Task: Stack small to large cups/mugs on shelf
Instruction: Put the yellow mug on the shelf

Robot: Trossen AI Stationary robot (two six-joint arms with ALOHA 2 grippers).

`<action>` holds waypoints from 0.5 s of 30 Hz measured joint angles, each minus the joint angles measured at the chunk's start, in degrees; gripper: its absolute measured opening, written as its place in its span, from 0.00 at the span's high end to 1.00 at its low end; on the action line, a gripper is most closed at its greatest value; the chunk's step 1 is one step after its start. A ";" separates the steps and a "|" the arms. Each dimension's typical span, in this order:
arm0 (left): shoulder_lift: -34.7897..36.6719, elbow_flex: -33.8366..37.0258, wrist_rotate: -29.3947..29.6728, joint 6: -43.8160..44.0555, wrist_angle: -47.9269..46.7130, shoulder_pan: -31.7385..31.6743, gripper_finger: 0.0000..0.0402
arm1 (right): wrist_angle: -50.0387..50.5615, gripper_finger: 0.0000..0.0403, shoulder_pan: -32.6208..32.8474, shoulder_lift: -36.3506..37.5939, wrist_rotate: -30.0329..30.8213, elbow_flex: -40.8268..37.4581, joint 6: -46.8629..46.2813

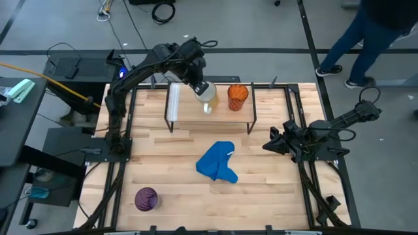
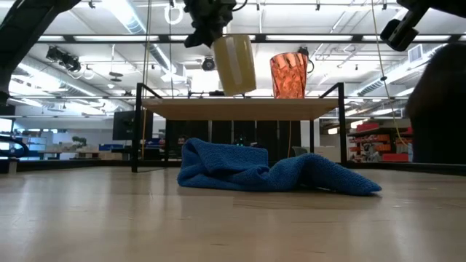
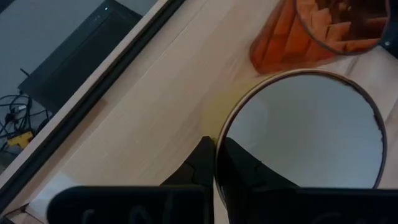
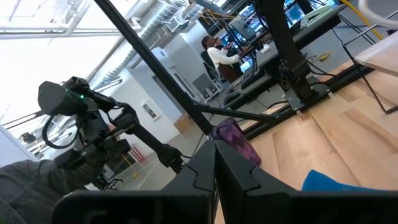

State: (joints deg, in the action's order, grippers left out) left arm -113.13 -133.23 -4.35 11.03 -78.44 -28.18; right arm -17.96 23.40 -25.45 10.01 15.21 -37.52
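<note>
Three cups: orange cup (image 1: 238,96), white mug (image 1: 206,95) and purple cup (image 1: 145,198), each in a different spot.
Shelf: the shelf (image 1: 175,103) stands at the far side of the table (image 1: 170,156), its board raised on black wire legs.
Orange cup: upright on the shelf board toward its right end; in the low view (image 2: 288,75) it sits on the board's top.
White mug: held above the shelf, just left of the orange cup; in the low view (image 2: 234,64) it hangs tilted, its base just clear of the board.
Left gripper: the left gripper (image 1: 198,83) is over the shelf, fingers clamped on the mug's rim; the left wrist view shows one finger (image 3: 239,165) inside the rim and the other outside.
Purple cup: lies near the front left corner of the table, well apart from the shelf.
Blue cloth: a blue cloth (image 1: 217,163) lies crumpled mid-table, in front of the shelf.
Right gripper: the right gripper (image 1: 273,141) waits at the right side of the table, jaws together, holding nothing.
</note>
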 joint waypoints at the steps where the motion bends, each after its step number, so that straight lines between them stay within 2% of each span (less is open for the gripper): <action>1: -0.13 -0.03 -0.01 0.22 0.54 0.00 0.96 | 0.02 0.96 0.00 0.02 0.01 0.00 0.00; 15: -2.20 -0.04 0.17 0.35 0.75 0.29 0.96 | 0.15 0.96 -0.02 0.02 0.01 0.01 0.05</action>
State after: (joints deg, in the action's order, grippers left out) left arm -115.33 -133.27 -4.18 11.38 -77.70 -27.89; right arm -17.80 23.38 -25.43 10.02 15.22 -37.47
